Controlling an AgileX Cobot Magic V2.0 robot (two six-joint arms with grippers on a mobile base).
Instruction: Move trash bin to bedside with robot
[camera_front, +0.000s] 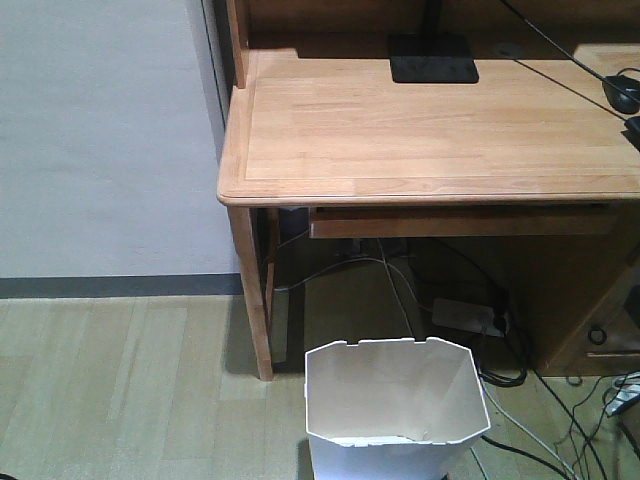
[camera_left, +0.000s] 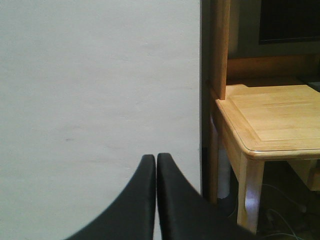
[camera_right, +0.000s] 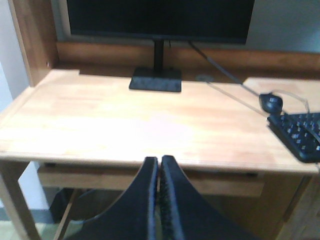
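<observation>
Both claws sit pinched shut and empty: left claw (camera_left: 155, 159) faces a blank wall (camera_left: 75, 75), right claw (camera_right: 159, 161) faces the tabletop (camera_right: 125, 125). Your trash bin (camera_front: 385, 395) stands upright on the floor (camera_front: 120, 380) just in front of that tabletop, with no bed in view. It looks light, thin and a bit flexy, so I'd pinch the notched rim and go easy.

White trash bin (camera_front: 392, 392), wooden desk (camera_front: 400, 130) behind

Pale grey wall (camera_front: 100, 130), dark skirting (camera_front: 110, 286), light wood-look floor (camera_front: 120, 390), wooden desk (camera_front: 420, 130) bearing a black monitor (camera_right: 160, 17).
</observation>
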